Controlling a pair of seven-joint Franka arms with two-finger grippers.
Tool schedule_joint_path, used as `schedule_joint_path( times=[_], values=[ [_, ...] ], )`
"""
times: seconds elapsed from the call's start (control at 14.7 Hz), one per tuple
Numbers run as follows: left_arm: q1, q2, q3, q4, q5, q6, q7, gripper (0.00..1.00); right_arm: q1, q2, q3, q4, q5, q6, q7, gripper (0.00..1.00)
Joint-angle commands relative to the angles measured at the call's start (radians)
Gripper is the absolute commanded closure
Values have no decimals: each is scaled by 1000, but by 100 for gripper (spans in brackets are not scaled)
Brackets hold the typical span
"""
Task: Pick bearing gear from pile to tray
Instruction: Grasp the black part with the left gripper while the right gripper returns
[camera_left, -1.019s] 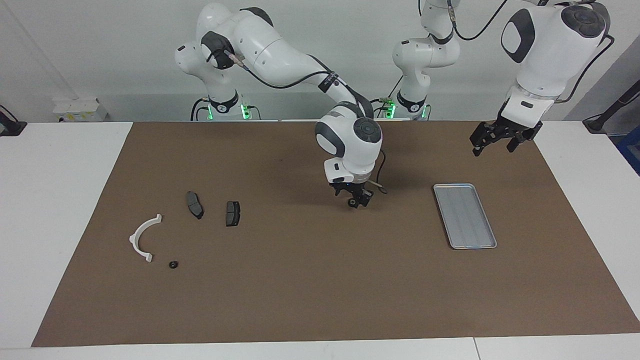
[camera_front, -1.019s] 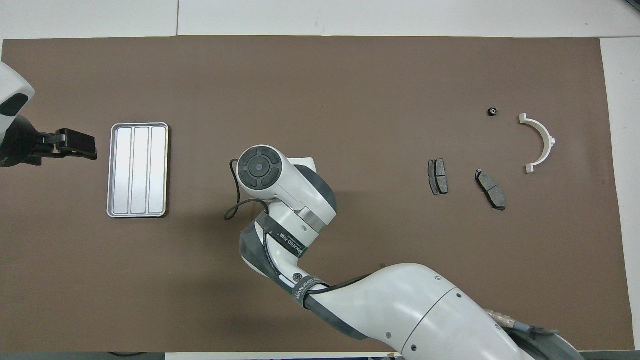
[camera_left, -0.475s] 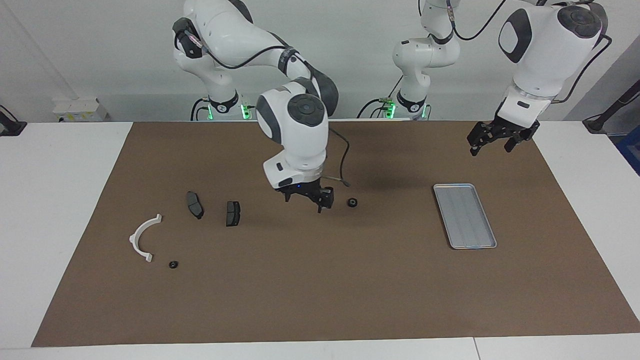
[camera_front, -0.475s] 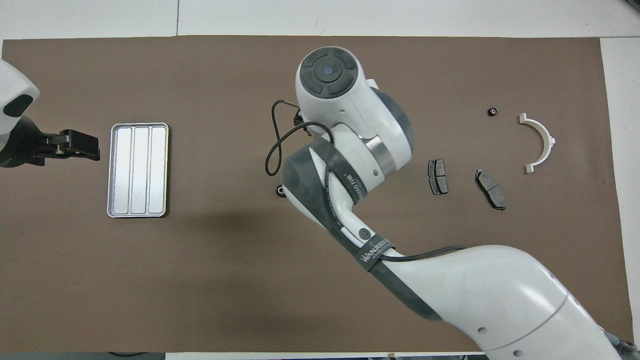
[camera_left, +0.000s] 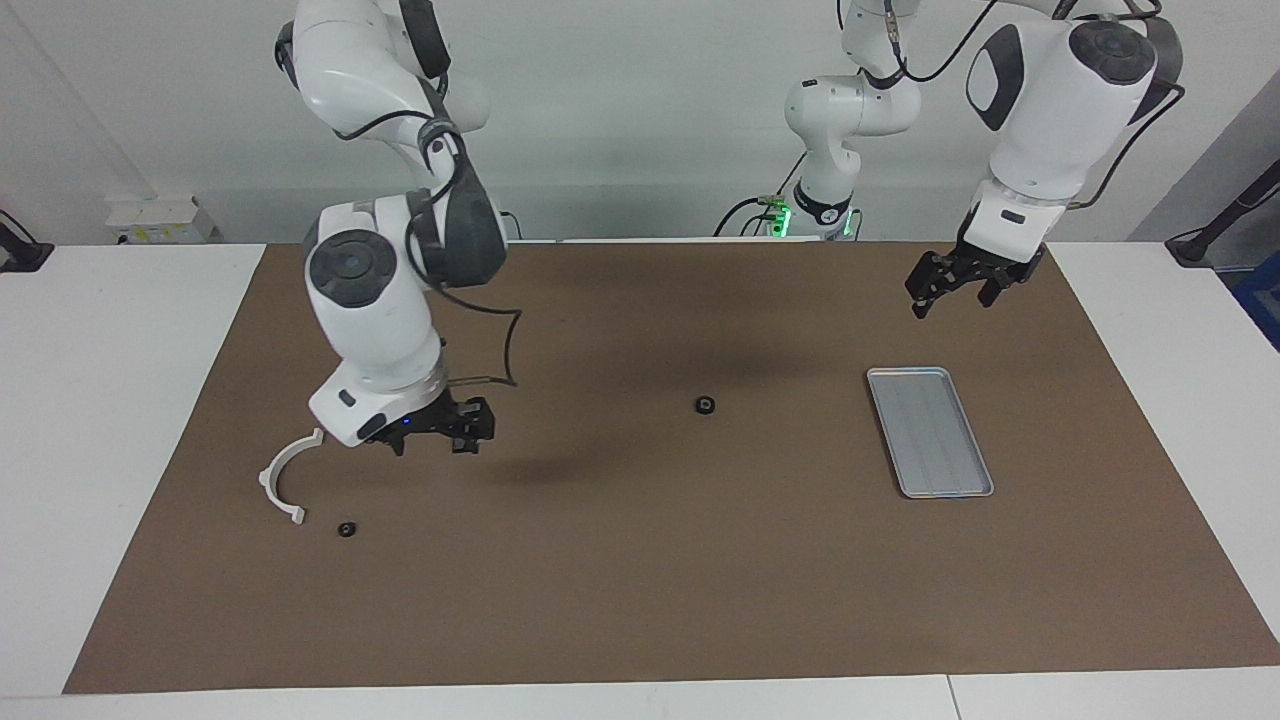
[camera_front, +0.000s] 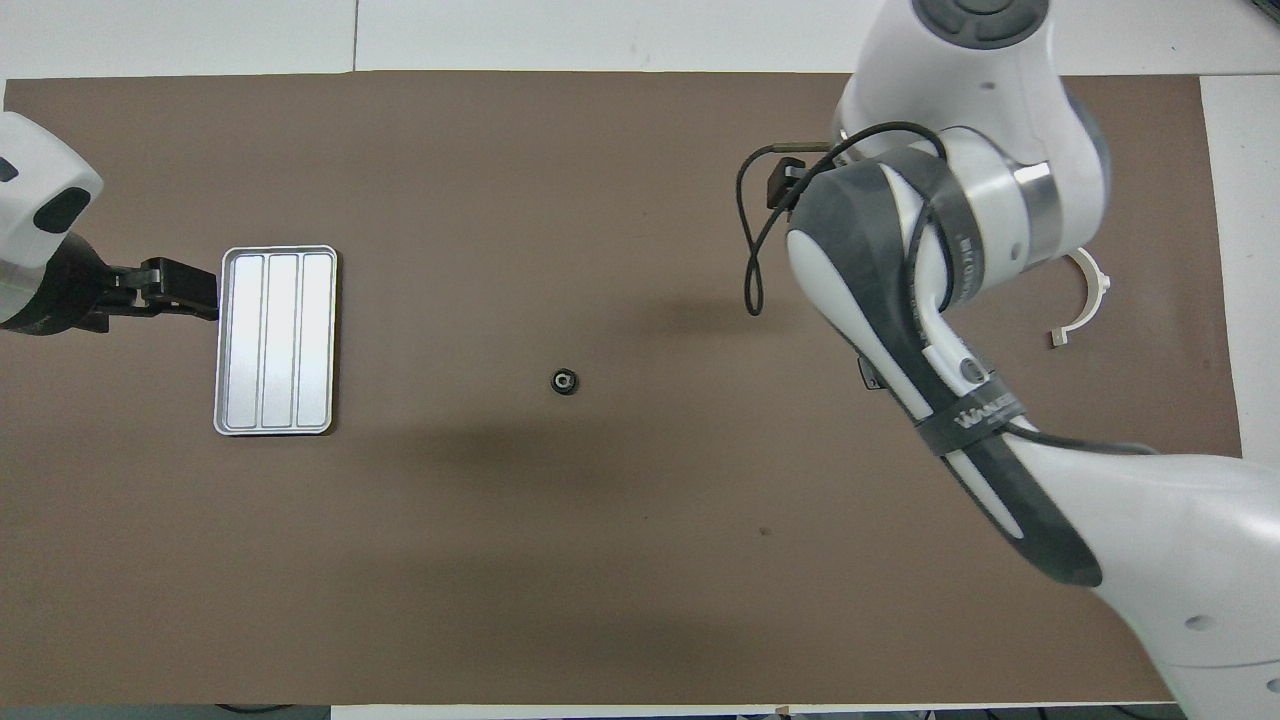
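Note:
A small black bearing gear (camera_left: 705, 405) (camera_front: 566, 381) lies alone on the brown mat at mid-table, between the pile and the tray. The silver tray (camera_left: 930, 470) (camera_front: 275, 425) sits toward the left arm's end with nothing in it. My right gripper (camera_left: 440, 428) hangs open and holds nothing, high over the pile where it hides the brake pads. Beside it lie the white half-ring bracket (camera_left: 283, 478) (camera_front: 1088, 300) and another small black round piece (camera_left: 346, 529). My left gripper (camera_left: 950, 295) (camera_front: 190, 290) waits open in the air over the mat at the tray's rim.
The brown mat (camera_left: 640, 580) covers most of the white table. In the overhead view the right arm (camera_front: 930, 300) covers most of the pile. A cable loop (camera_left: 495, 350) hangs from the right wrist.
The right arm has swung from mid-table to over the pile, leaving the bearing gear on the mat where it had been. The left gripper has drifted slightly toward the tray.

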Motion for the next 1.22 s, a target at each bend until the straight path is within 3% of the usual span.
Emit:
schedule_joint_path(
  times=[0.0,0.2,0.48,0.68,0.81,1.15],
  values=[
    [-79,-5,10,-74,-14,55,-163,0,-103,-99,18,-244,0,213,-162,0],
    [-184,59,10,-121,-14,172,-473,0,-180,-76,18,-298,0,330,-274,0],
    [-264,84,8,-243,-24,348,-585,0,-235,34,18,-252,-6,377,-343,0],
    [-366,243,11,-206,-32,416,-697,0,-220,76,18,-226,4,377,-316,0],
    [-418,344,11,-181,-30,534,-818,0,-217,96,18,-220,-2,377,-287,0],
    [-442,380,11,-201,-30,598,-841,0,-198,127,18,-211,-10,398,-285,0]
  ],
)
